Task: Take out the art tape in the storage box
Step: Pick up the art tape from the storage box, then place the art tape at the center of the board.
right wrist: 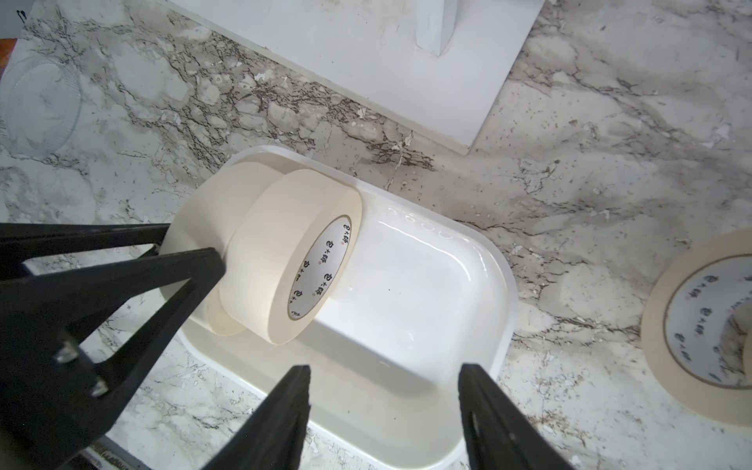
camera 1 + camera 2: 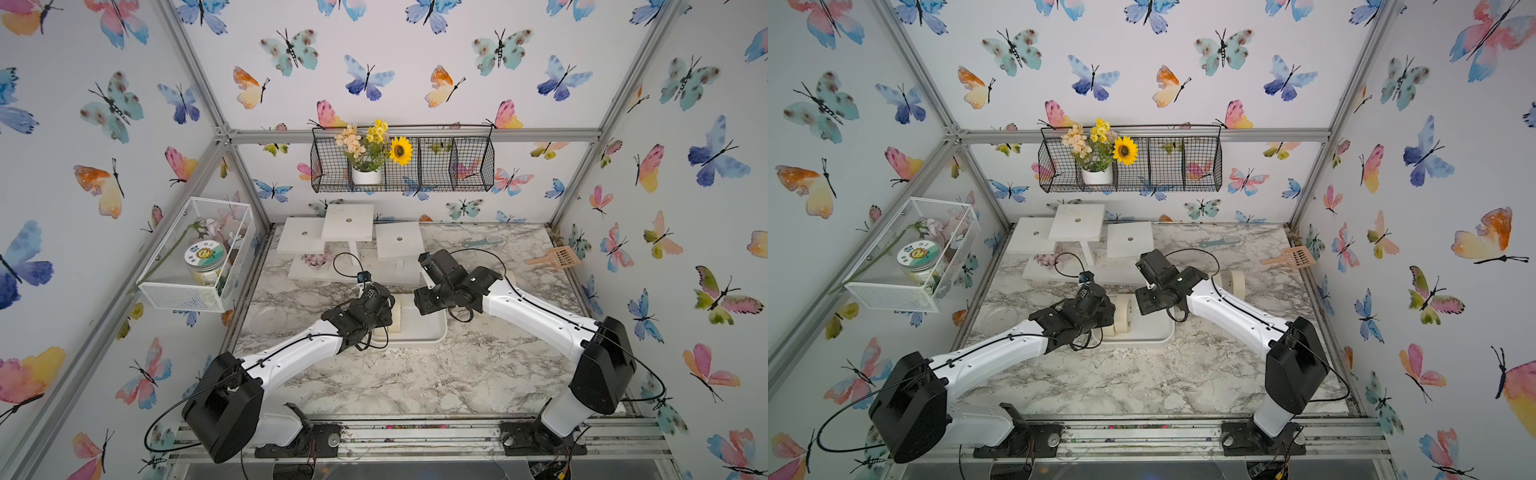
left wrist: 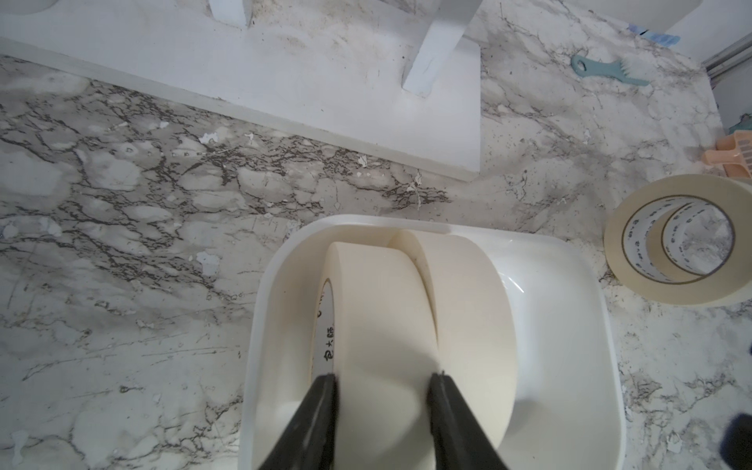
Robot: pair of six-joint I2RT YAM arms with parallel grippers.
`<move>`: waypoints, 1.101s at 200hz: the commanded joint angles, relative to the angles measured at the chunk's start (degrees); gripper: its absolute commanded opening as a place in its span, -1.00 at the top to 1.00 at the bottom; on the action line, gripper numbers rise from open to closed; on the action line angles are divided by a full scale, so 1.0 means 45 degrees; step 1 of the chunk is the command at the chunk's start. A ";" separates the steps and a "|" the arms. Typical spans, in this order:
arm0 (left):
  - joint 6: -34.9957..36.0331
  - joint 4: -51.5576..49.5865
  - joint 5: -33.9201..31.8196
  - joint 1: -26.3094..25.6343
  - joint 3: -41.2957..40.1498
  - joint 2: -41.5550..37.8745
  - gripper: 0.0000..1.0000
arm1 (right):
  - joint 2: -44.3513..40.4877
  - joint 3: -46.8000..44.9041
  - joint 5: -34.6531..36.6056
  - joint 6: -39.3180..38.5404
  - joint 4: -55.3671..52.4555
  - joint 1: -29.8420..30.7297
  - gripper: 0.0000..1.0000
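Observation:
The storage box [image 3: 569,260] is a shallow white tray on the marble table, seen in both top views [image 2: 438,334] [image 2: 1167,334]. Two cream art tape rolls stand on edge side by side at its left end [image 2: 1123,311]. My left gripper [image 3: 382,376] is shut on the outer roll [image 3: 378,305], one finger on each flat face. The other roll [image 1: 276,252] leans against it. My right gripper [image 1: 386,370] hangs open over the box's bare right half [image 1: 427,293], holding nothing. Two more tape rolls [image 3: 671,244] [image 2: 1237,284] stand on the table to the right of the box.
A white stand with square platforms [image 2: 349,224] sits just behind the box. A clear round dish [image 2: 268,320] lies to the left. A teal brush [image 2: 482,242] and an orange scoop [image 2: 557,257] are at the back right. Wire baskets [image 2: 199,253] [image 2: 403,162] hang on the walls.

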 commanded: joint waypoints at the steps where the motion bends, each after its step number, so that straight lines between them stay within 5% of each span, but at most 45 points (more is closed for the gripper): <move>1: 0.0519 -0.1221 -0.0684 -0.0057 0.0470 0.0135 0.60 | 0.0016 -0.0196 0.0413 0.0021 -0.0170 -0.0123 -0.27; 29: 0.0867 -0.1749 -0.0795 -0.0057 0.1227 -0.0120 0.80 | -0.0004 -0.0243 0.0476 -0.0040 -0.0170 -0.0140 -0.27; 88: 0.0922 -0.2214 -0.1055 -0.0056 0.2414 -0.1454 0.85 | 0.0037 -0.0304 0.0499 -0.0196 -0.0092 -0.0182 -0.27; 139: 0.1778 -0.3144 -0.3091 0.0045 0.3320 -0.2930 0.86 | -0.0101 -0.0412 0.0516 -0.0322 -0.0094 -0.0240 -0.28; 220: 0.1918 -0.2628 -0.2162 0.3649 -0.0040 -0.4308 0.88 | -0.0262 -0.0597 0.0437 -0.0509 -0.0092 -0.0240 -0.27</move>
